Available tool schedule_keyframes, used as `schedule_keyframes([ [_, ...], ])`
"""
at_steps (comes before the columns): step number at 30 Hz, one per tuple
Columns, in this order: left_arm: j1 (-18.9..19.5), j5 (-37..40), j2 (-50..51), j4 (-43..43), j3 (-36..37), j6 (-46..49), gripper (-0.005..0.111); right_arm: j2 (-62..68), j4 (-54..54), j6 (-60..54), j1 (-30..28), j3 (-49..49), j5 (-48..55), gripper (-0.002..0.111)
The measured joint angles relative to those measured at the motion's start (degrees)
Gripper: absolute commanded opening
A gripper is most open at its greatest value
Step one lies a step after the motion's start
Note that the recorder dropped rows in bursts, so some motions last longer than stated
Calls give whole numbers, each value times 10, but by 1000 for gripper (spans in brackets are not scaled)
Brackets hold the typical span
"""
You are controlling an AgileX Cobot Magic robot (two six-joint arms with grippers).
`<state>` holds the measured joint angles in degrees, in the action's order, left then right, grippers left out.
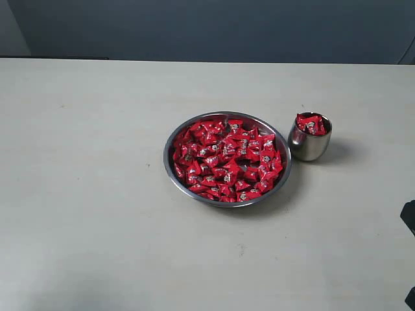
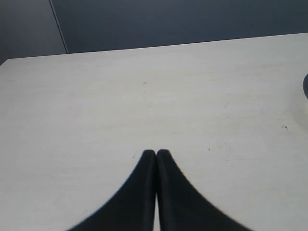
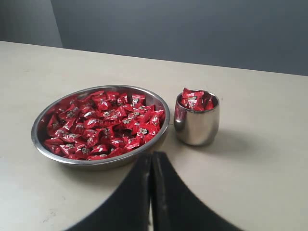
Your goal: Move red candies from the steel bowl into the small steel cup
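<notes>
Both pairs of jaws are squeezed tight together, holding nothing. The left gripper point(image 2: 155, 153) hangs over bare table point(image 2: 144, 96). The right gripper point(image 3: 151, 155) faces the steel bowl point(image 3: 86, 161), which is full of red candies point(image 1: 227, 159). The small steel cup point(image 1: 309, 148) sits just beside the bowl at 2 o'clock, probably to keep trips short. It already looks heaped.

You get only dark slivers point(image 1: 409, 217) at the exterior view's right edge, can't ID them. Same for a dark curve point(image 2: 305, 86) clipped in the left wrist view. Left gripper point(image 2: 156, 153) and right gripper point(image 3: 151, 155) run off frame. Marks on candies point(image 1: 227, 159) too small to read.
</notes>
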<state>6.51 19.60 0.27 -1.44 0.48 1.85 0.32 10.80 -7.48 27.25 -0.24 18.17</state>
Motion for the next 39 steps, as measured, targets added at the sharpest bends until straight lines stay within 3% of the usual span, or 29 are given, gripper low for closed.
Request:
schedule_keyframes([
  [17,0,0,0,0,0,0,0,0,0,-3,-4,0,0,-1],
  [29,0,0,0,0,0,0,0,0,0,-4,-86,0,0,-1],
  [39,0,0,0,0,0,-1,0,0,2,-4,-195,0,0,-1],
])
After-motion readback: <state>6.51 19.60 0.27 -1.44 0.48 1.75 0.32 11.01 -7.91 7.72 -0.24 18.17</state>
